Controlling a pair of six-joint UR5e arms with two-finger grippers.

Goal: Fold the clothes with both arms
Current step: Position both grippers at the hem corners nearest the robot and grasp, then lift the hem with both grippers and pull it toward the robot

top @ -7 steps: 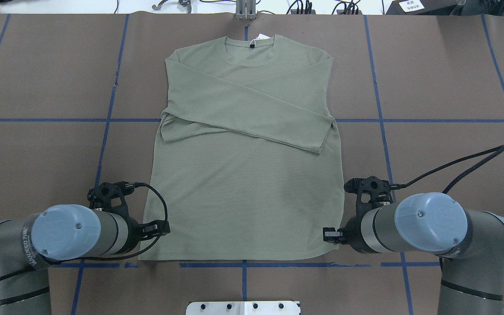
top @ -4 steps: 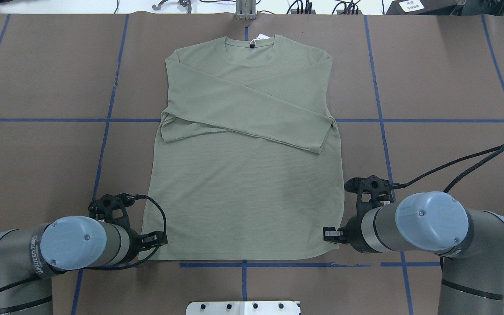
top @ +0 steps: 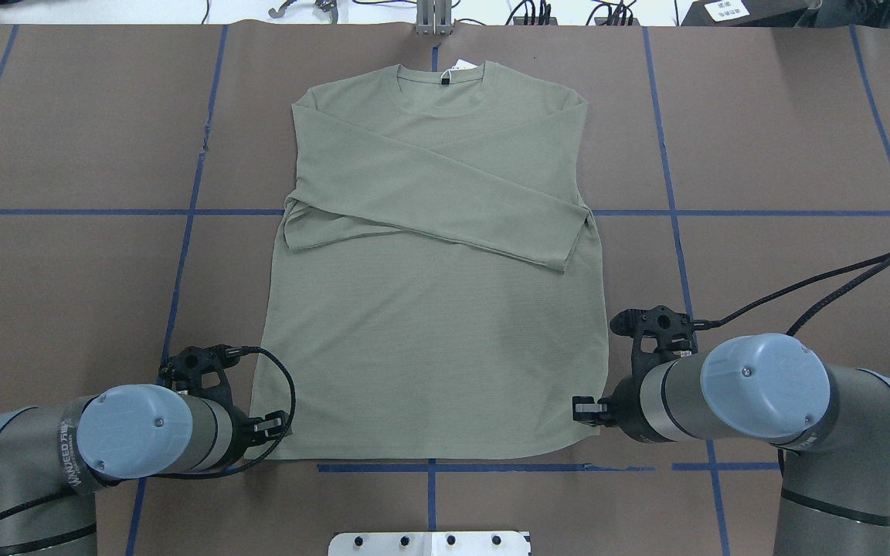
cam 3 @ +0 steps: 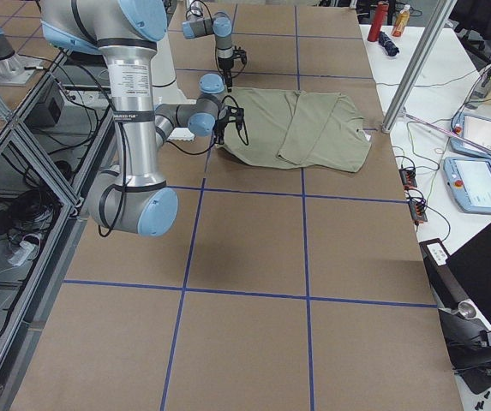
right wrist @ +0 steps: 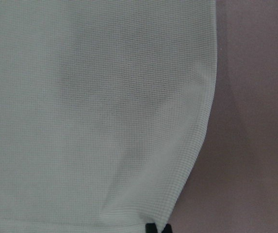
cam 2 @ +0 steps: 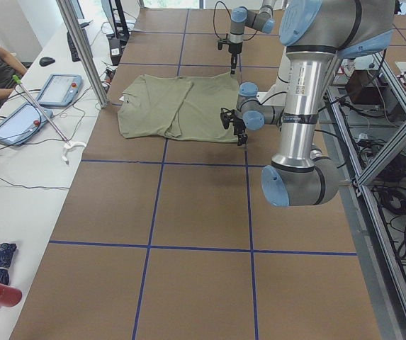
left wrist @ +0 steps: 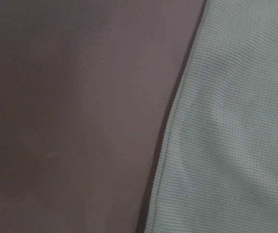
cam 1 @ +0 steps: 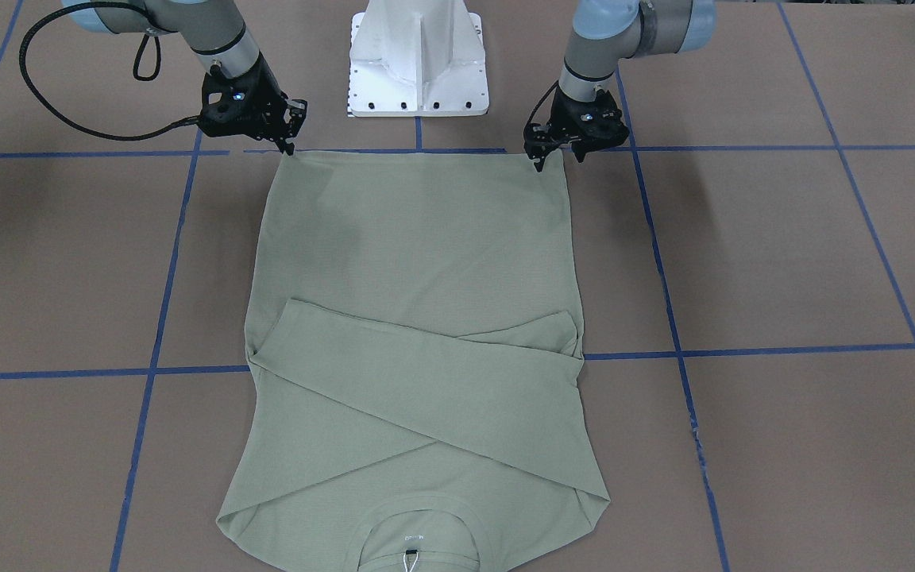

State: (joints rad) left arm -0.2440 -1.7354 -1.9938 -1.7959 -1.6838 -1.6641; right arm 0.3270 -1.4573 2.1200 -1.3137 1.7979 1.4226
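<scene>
Overhead exterior view has the shirt (top: 429, 347) lying flat and face up in the middle of the table (top: 762, 154). Its collar (top: 442, 85) is at the far edge, its two sleeves (top: 445, 201) are crossed over the chest, and its hem (top: 429, 454) is nearest the robot, just short of a blue tape line (top: 491, 468).

At the hem's two corners sit the claws. The left claw (cam 1: 559, 159) has its tips apart in the front-facing view, with the corner of cloth about between them. The right claw (cam 1: 291, 147) is down at the other corner, touching or very nearly touching the edge, and its tips are together.

The risks, as I judge them:
- A tip may catch only the top layer of knit, so the back panel would stay on the table and the fold would split open.
- One claw may bite further in than the other, so the hem would rise crooked and land askew.
- The crossed sleeves lie loose, so a fast lift toward the collar could slide them off the chest.
- Tips pressed too hard into the table may bunch the cloth instead of getting under it.
</scene>
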